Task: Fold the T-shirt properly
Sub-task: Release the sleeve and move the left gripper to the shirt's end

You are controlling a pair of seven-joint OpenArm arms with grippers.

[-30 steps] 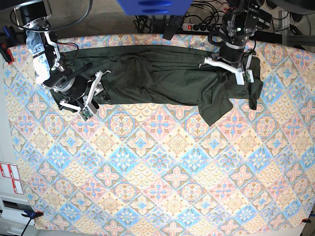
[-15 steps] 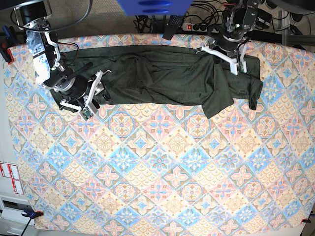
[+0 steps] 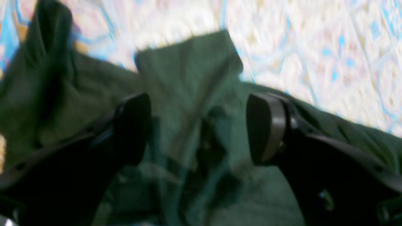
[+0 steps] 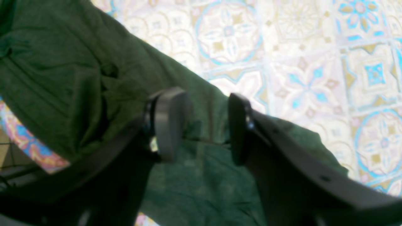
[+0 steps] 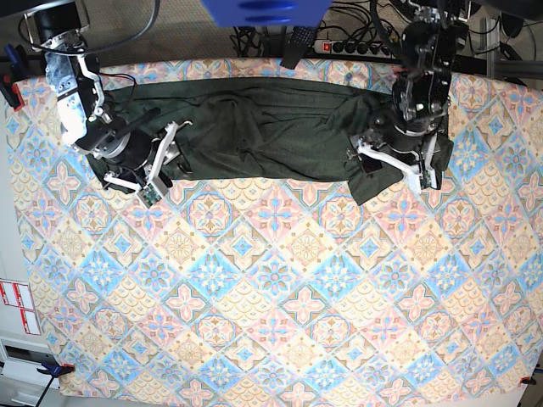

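Observation:
The T-shirt [image 5: 271, 127], dark olive green, lies bunched in a long strip across the back of the patterned table. Its right end drops into a flap [image 5: 366, 191] toward the front. My left gripper [image 5: 392, 167] hovers over that right end, open. In the blurred left wrist view its fingers [image 3: 267, 125] stand wide apart with T-shirt [image 3: 188, 94] cloth beneath them. My right gripper [image 5: 161, 161] hovers over the left end. In the right wrist view the right gripper [image 4: 204, 125] has its jaws apart, with the T-shirt [image 4: 62, 78] cloth lying below the gap.
A patterned tablecloth [image 5: 271, 288] covers the whole table. A power strip and cables [image 5: 339, 47] lie beyond the back edge, beside a blue object [image 5: 263, 10]. Red-and-white labels [image 5: 17, 305] sit off the table's left side.
My left gripper has opened and let go of the cloth. Its arm has moved down a little over the shirt's right end. The right arm has stayed put.

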